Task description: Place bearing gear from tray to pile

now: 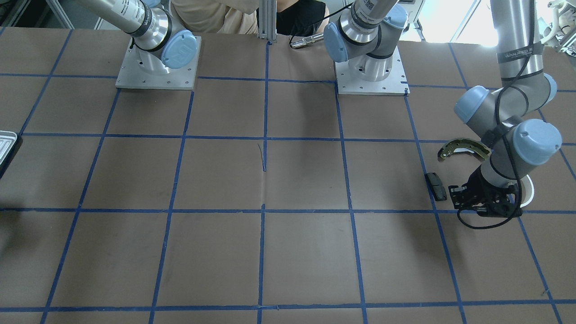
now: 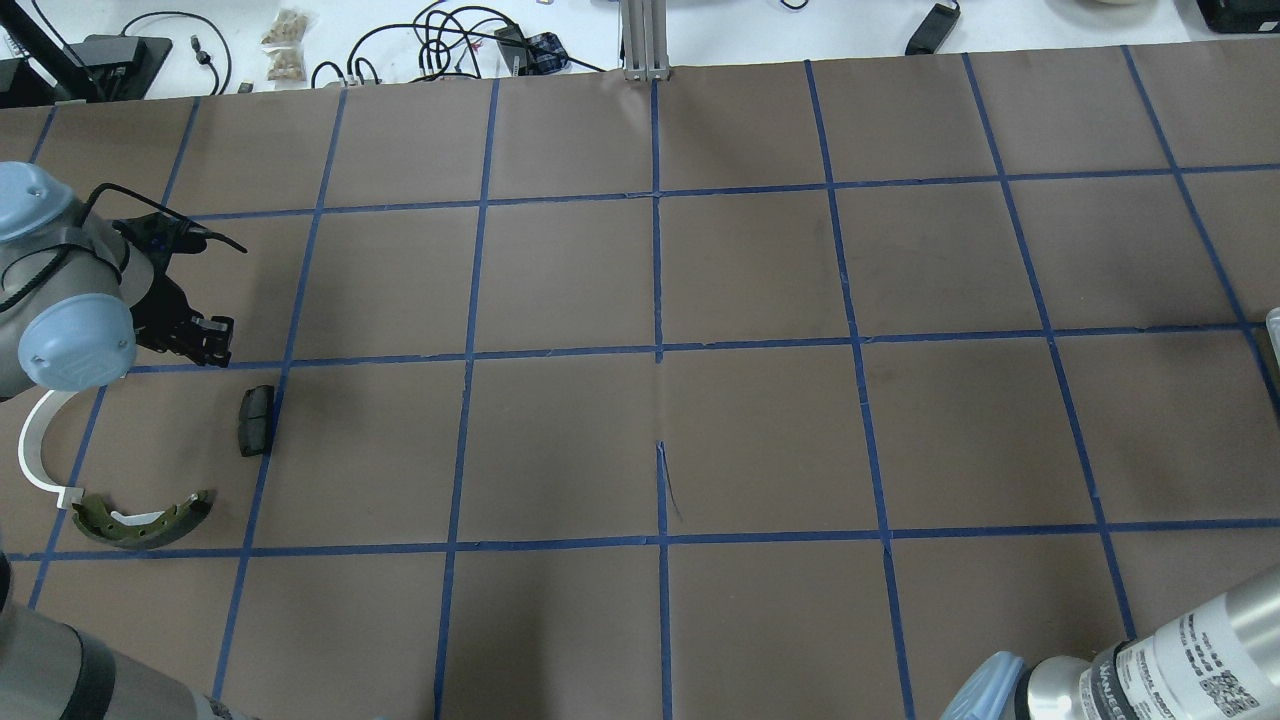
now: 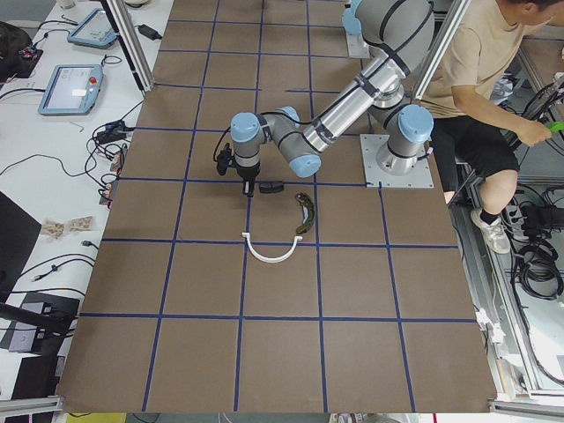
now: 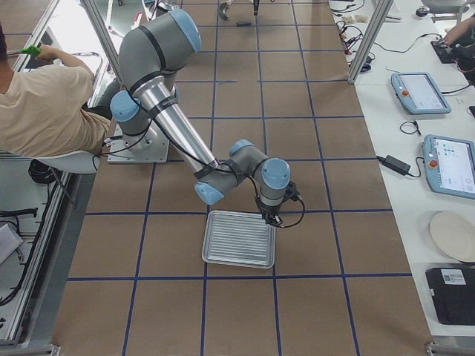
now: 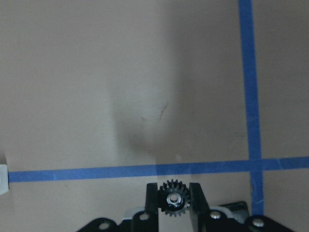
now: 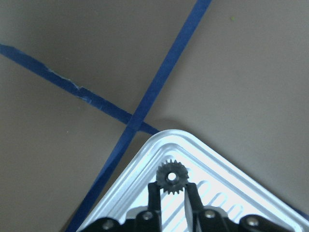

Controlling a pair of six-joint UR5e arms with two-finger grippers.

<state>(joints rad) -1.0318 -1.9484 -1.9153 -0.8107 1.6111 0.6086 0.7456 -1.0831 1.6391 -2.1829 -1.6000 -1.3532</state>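
My left gripper (image 5: 173, 189) is shut on a small black bearing gear (image 5: 173, 199) low over the brown table, just short of a blue tape line. In the overhead view this gripper (image 2: 203, 340) hangs beside the pile: a black pad (image 2: 255, 420), a white plastic arc (image 2: 35, 450) and an olive brake shoe (image 2: 140, 522). My right gripper (image 6: 172, 187) is shut on a second black gear (image 6: 172, 177) above the corner of the silver ridged tray (image 6: 227, 188). In the exterior right view it hangs at the tray's (image 4: 239, 239) far right corner.
Both arm bases (image 1: 157, 67) stand at the robot's edge of the table. A seated person (image 3: 476, 79) is beside them. The tray's edge shows at the overhead view's right border (image 2: 1272, 325). Blue tape lines grid the brown table.
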